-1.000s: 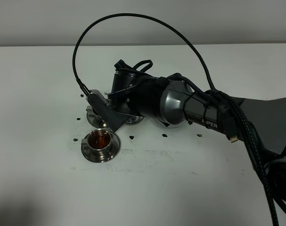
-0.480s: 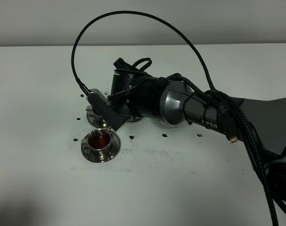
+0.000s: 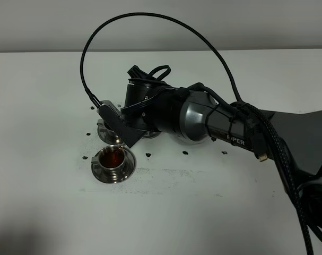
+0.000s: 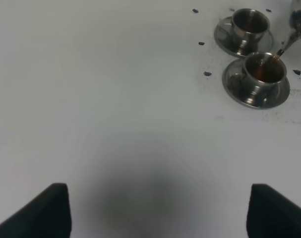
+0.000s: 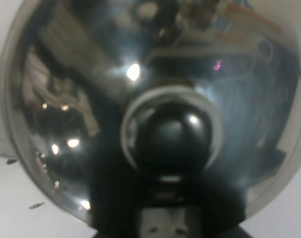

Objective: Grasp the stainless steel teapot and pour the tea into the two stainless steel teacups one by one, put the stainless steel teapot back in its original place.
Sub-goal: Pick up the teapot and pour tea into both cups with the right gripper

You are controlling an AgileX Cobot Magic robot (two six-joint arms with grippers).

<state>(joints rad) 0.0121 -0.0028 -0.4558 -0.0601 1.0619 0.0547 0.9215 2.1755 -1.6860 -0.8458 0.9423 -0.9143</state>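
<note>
Stainless steel teapot (image 5: 269,99), mirror-bright with a domed lid (image 5: 81,74) and round knob (image 5: 172,131), hangs tilted beneath the right gripper (image 3: 121,127), which is pinched tight on it; its thin spout (image 4: 285,46) sits just above the nearer teacup (image 3: 113,159), part filled with reddish-brown tea (image 3: 114,156), on the white table (image 3: 203,202); the other teacup (image 4: 249,22) stands just beside it

We see a white table (image 3: 49,207) filling most of the high view, its far edge meeting a plain pale grey wall (image 3: 38,24). Small dark specks (image 3: 225,153) lie scattered near the tabletop's middle, with a faint band of fine grit (image 3: 166,172) close by. The light is soft and even. A dim shadow (image 3: 9,239) darkens the near corner.
</note>
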